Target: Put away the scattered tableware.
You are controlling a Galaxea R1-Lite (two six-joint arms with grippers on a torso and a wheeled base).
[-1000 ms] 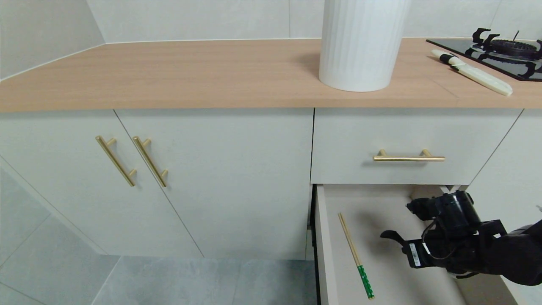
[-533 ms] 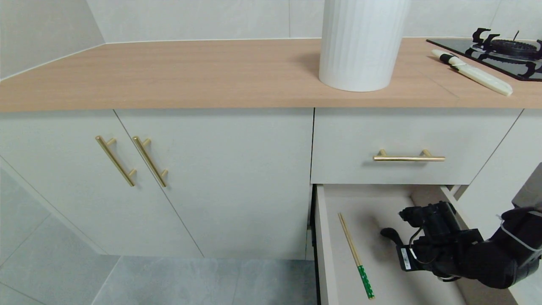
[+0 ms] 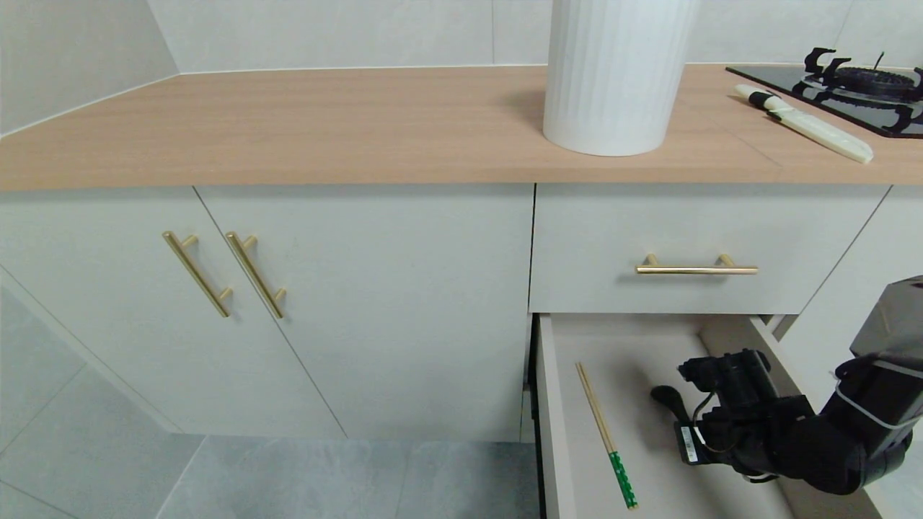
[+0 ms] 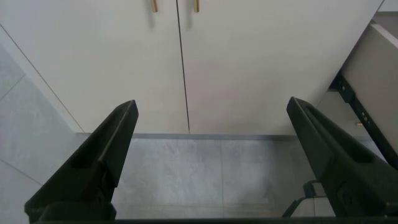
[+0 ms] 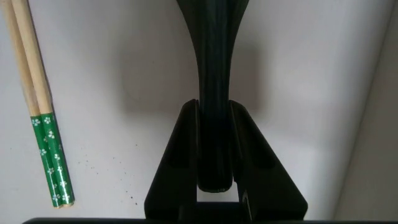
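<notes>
— Black spoon [image 5: 211, 62]: where is it?
— Inside the open drawer [image 3: 554, 404], at 3 o'clock from the chopsticks [image 3: 606, 437]. Its handle is pinched in the closed right gripper [image 5: 214, 115].
— And the left gripper [image 4: 211, 111]?
— Spread wide, holding nothing, facing the cabinet doors [image 4: 249, 62].
— Anything hard to see?
— The bowl is cut off in the right wrist view. Whether it touches the drawer floor, I can't tell.

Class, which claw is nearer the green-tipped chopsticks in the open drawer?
Right. The right claw, shut on a black utensil, hangs inside the drawer beside the chopsticks; the left claw sits outside, facing the cabinet doors.
</notes>
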